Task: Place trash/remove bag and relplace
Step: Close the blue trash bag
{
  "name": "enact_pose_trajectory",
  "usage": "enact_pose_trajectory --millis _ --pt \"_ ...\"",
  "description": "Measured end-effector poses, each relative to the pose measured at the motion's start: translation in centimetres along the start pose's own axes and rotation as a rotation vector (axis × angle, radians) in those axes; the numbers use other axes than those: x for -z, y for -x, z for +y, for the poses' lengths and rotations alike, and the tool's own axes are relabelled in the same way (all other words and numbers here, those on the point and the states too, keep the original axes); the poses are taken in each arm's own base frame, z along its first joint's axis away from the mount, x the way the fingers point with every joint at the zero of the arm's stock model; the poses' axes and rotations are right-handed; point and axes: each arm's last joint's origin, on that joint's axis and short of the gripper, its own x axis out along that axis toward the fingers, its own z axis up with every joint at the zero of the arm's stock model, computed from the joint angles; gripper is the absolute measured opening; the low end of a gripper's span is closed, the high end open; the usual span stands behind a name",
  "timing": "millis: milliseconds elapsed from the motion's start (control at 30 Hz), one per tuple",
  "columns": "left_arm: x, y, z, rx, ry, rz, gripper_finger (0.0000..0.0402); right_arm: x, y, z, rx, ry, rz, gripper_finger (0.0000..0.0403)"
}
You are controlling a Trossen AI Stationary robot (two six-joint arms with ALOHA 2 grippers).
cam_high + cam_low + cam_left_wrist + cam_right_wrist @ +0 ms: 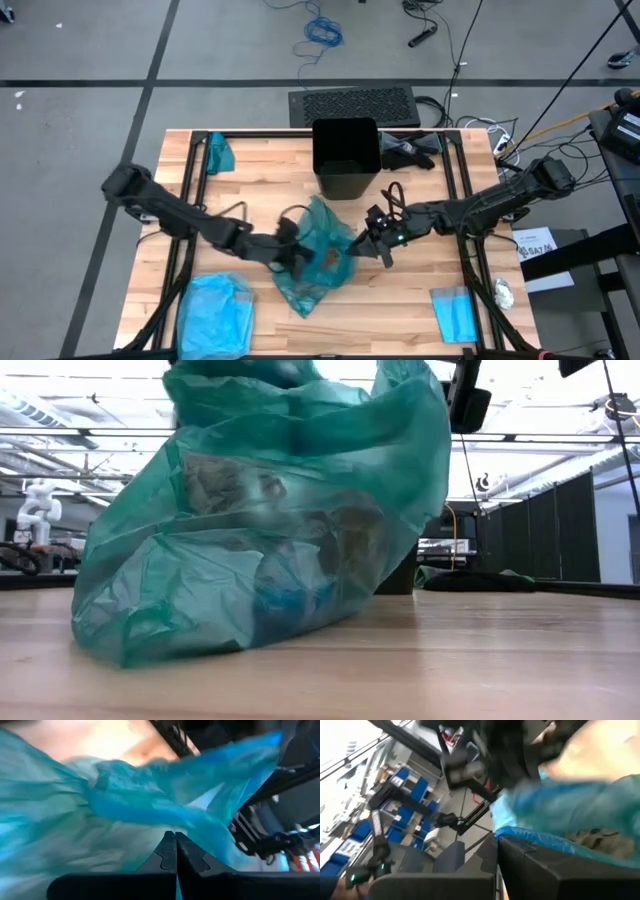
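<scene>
The bag (pixel 322 252), thin teal-green plastic, stands in the middle of the table between my two grippers. Its bottom (pixel 200 640) rests on the wood. The trash (pixel 300 550) shows through the film as brown and pale scraps inside. My left gripper (pixel 293 246) is shut at the bag's left side. From the right, my right gripper (pixel 364 240) is shut at the bag's right side. The black bin (pixel 346 158) stands upright just beyond the bag, with no liner showing in it. My left gripper has its shut fingers (pixel 170 851) against the bag's upper plastic (pixel 165 815), coming from the table's left and slanting slightly down. The pinch itself is hidden by the fingers. The bag's top is held up and its bottom sits on the table. My right gripper is shut on the bag's upper edge (pixel 540 839), which runs along its finger (pixel 520 851). It comes nearly level from the table's right. One layer or several, I cannot tell. The bag hangs slack below, bottom on the table.
A paler sky-blue bag (pixel 215 312) lies at the near left, and another blue piece (pixel 455 315) at the near right. A small teal wad (pixel 220 155) sits at the far left. Dark clutter (pixel 412 150) lies right of the bin.
</scene>
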Motion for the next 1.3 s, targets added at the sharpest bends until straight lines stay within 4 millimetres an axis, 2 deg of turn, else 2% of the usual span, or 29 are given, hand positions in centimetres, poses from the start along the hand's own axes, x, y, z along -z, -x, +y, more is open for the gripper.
enact_pose_trajectory --millis 100,167,267,367,467,533,733,800,1000,1100,1300 --pt "0.3 -2.4 -0.6 0.145 0.025 -0.013 0.0 0.3 0.2 -1.2 0.04 -0.036 0.001 0.0" --pt "0.0 -2.9 -1.9 0.227 0.012 -0.052 0.0 0.9 0.4 -2.2 0.075 -0.072 0.013 0.0" --pt "-0.6 -2.7 -3.8 0.303 -0.058 -0.059 0.0 1.9 0.7 -3.4 0.109 -0.124 0.012 0.0" --pt "-1.2 -2.0 -5.3 0.434 -0.156 0.008 0.0 2.9 1.2 -4.4 0.105 -0.164 -0.011 0.0" --pt "-1.6 -1.7 -6.0 0.523 -0.19 0.068 0.0 3.3 1.5 -5.0 0.075 -0.191 -0.036 0.0" --pt "-1.5 -1.9 -5.7 0.488 -0.192 0.092 0.0 3.3 1.6 -4.9 0.055 -0.195 -0.048 0.0" --pt "-0.9 -2.7 -2.9 0.108 -0.124 0.085 0.0 3.7 1.6 -3.3 -0.045 -0.201 -0.081 0.0" --pt "-0.8 -2.8 -2.4 0.034 -0.105 0.053 0.0 4.1 1.6 -2.9 -0.06 -0.206 -0.082 0.0" --pt "-1.2 -2.8 -2.8 0.082 -0.117 0.026 0.0 5.1 1.7 -1.9 -0.093 -0.207 -0.065 0.0005" --pt "-1.1 -2.7 -2.9 0.103 -0.123 0.059 0.0 5.1 1.9 -1.0 -0.208 -0.171 -0.038 0.0039" --pt "-1.0 -2.7 -3.0 0.132 -0.14 0.091 0.0 4.3 2.3 0.4 -0.395 -0.189 -0.042 0.0164"
